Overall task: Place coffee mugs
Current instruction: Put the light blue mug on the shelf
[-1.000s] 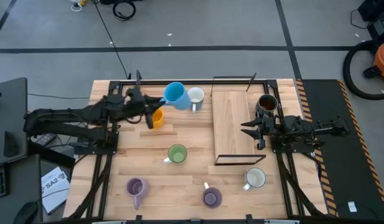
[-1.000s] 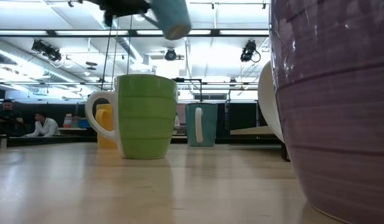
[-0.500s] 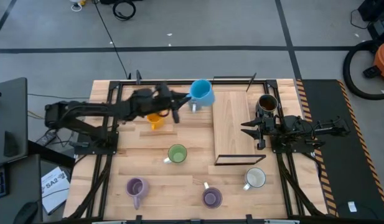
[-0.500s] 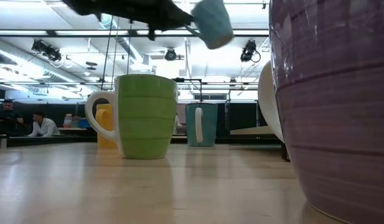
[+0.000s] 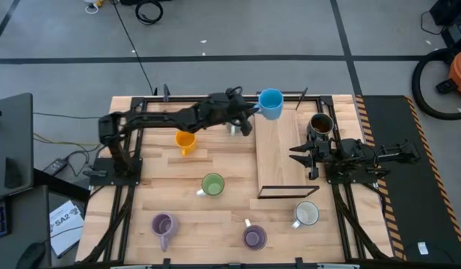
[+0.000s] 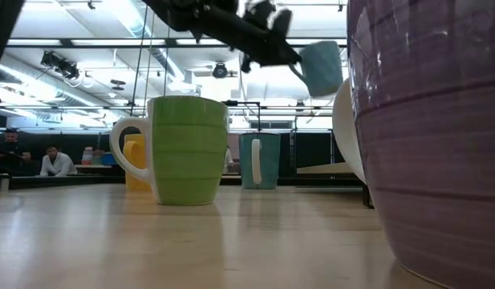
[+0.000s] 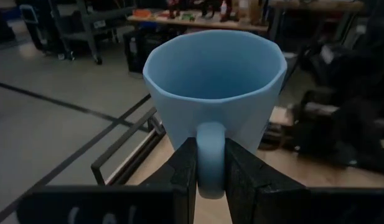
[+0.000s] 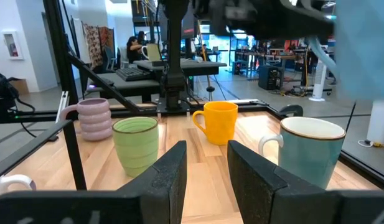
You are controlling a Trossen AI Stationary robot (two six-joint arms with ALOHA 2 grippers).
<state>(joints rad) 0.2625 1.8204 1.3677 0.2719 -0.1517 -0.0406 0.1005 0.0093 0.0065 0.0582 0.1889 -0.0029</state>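
Left wrist view shows the left pincer (image 7: 209,171) clamped on the handle of the light-blue ceramic mug (image 7: 215,87). High view adds that the mug hangs beyond it, over the raised wooden board's (image 5: 279,153) far corner. Held only by its handle, the mug could swing and slip.

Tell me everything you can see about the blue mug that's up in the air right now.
The blue mug is a pale blue, glazed-looking ceramic cup with faceted sides, an open mouth and a loop handle. It looks empty. The left pincer is shut on its handle and carries it tilted above the table, touching nothing else, over the far corner of the light wooden board, near the dark brown mug.
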